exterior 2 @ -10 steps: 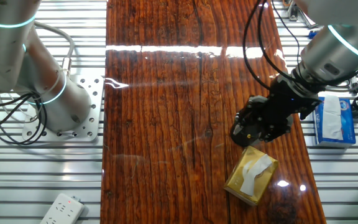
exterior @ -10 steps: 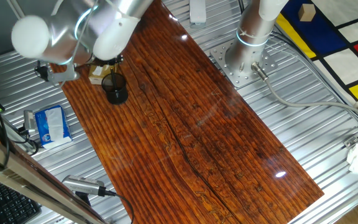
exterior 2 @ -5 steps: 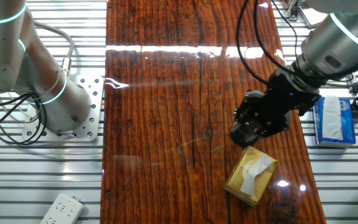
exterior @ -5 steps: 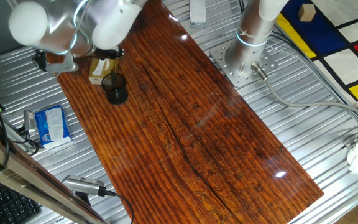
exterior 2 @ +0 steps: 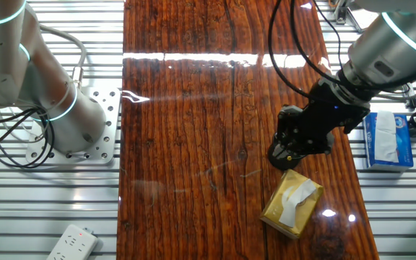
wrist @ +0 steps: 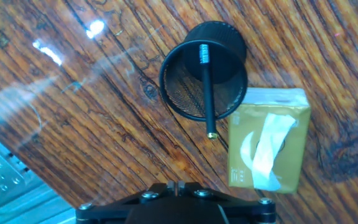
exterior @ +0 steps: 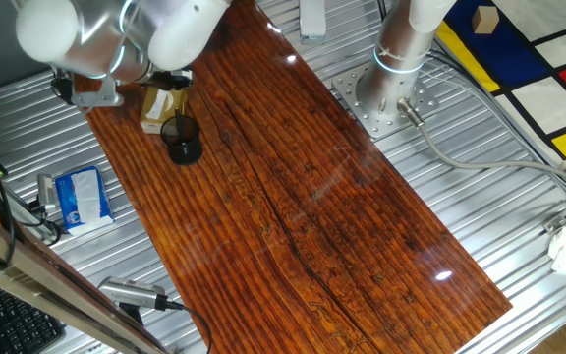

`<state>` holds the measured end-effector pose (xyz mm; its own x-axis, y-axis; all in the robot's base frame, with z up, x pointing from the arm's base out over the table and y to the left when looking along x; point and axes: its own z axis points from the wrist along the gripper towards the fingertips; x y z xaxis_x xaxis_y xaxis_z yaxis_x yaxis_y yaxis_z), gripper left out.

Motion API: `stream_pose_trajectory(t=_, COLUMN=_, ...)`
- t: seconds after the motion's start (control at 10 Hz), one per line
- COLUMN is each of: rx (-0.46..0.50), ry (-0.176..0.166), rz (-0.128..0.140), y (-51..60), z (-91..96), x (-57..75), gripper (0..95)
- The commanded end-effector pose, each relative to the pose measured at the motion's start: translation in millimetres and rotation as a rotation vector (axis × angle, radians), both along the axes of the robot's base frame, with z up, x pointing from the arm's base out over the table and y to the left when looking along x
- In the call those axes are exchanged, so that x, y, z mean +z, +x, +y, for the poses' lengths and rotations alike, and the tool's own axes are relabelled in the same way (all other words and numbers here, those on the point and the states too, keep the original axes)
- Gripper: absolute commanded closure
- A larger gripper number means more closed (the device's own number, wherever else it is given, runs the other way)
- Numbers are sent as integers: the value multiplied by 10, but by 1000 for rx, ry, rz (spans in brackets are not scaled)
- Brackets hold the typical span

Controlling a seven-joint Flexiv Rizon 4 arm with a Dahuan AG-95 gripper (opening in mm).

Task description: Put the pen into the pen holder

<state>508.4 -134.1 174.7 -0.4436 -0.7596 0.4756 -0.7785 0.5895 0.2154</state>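
Rising since 1 s ago, our gripper clears pen holder w/ pen inside; finger state unclear.

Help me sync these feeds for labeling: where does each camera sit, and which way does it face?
One fixed view: high at one end, looking along the table; arm over the pen holder.
The other fixed view: overhead from the opposite side; hand by the tissue box.
Hand view: straight down; pen inside holder.
All share holder and box.
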Motion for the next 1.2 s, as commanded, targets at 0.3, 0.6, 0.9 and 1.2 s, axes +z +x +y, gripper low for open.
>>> stream_pose_trajectory(t=0.3, rx=-151, ry=5, rz=-54, y=-11, z=48, x=86, gripper=950)
stream_pose_trajectory(t=0.6, rx=-158, ry=9, rz=-56, y=-37, z=38, x=122, gripper=950)
stream_pose_trajectory(t=0.9, rx=-165, ry=20, rz=-52, y=-96, z=35, x=203, gripper=950)
stream_pose_trajectory(t=1.2, rx=-183, ry=31, rz=-51, y=-125, z=58, x=245, gripper=950)
